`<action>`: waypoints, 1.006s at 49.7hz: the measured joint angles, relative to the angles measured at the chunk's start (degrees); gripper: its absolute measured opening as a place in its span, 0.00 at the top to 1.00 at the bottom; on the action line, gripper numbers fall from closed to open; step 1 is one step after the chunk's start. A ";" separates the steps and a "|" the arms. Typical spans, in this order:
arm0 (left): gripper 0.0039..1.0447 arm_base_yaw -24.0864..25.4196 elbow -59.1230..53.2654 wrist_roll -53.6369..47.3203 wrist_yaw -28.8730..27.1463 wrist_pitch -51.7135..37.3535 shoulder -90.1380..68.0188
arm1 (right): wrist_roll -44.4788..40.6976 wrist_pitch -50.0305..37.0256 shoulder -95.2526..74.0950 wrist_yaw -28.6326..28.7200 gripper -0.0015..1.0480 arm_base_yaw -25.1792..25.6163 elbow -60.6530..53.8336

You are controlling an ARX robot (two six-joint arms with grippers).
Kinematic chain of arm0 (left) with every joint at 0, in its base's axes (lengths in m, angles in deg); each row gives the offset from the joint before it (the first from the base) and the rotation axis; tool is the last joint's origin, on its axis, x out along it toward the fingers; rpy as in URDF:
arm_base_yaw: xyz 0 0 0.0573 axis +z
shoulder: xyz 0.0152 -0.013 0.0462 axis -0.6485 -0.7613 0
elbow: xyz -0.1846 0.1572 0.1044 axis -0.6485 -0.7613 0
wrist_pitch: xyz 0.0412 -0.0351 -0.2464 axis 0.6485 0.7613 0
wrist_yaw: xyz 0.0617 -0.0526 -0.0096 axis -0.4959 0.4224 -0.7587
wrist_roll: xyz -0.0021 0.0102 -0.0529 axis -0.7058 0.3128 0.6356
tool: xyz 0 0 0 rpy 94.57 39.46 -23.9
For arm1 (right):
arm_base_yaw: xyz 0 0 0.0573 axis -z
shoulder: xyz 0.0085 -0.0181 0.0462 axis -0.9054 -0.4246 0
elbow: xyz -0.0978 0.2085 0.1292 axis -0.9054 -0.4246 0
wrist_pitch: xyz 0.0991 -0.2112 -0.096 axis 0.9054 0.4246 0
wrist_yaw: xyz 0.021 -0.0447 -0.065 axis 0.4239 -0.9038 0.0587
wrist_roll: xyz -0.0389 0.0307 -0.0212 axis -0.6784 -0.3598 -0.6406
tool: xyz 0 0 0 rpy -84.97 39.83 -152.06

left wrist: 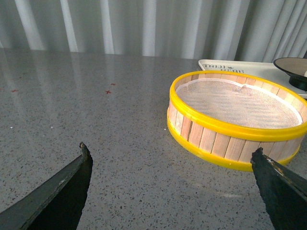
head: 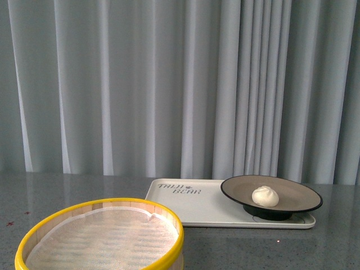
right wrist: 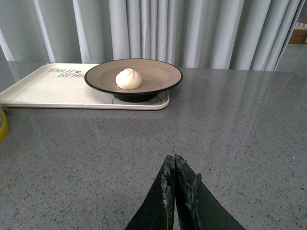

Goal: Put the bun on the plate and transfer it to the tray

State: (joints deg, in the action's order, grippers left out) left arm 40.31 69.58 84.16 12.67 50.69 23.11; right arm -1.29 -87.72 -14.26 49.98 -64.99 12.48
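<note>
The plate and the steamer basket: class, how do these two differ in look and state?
The plate is shallow, beige-grey inside with a black rim; the steamer basket is deeper, with wooden slats and yellow rims. The plate holds the bun and sits on the tray; the basket is empty, on the table. Both are round.

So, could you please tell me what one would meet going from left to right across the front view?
Yellow-rimmed steamer basket → tray, its lettered corner first → plate standing on the tray's right end, with the bun on it.
</note>
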 joint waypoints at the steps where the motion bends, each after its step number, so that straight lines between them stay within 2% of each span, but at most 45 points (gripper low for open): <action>1: 0.06 0.00 0.00 0.00 0.00 0.00 0.00 | 0.02 0.37 0.63 0.00 0.98 0.00 -0.28; 17: 0.06 0.00 0.00 0.00 0.00 0.00 0.00 | 0.02 6.51 9.64 0.02 0.98 0.02 -2.95; 23: 0.06 0.00 0.00 0.00 0.00 0.00 0.00 | 0.02 5.07 10.97 0.00 0.98 0.02 -5.16; 34: 0.06 0.00 0.00 0.00 0.00 0.00 0.00 | 0.02 13.53 19.91 0.02 0.98 0.02 -5.35; 50: 0.06 0.00 0.00 0.00 0.00 0.00 0.00 | 0.02 20.20 26.69 0.02 0.98 0.02 -5.35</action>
State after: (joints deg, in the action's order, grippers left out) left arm 40.31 69.58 84.16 12.67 50.69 23.11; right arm -1.27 -67.52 12.43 50.01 -64.97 7.13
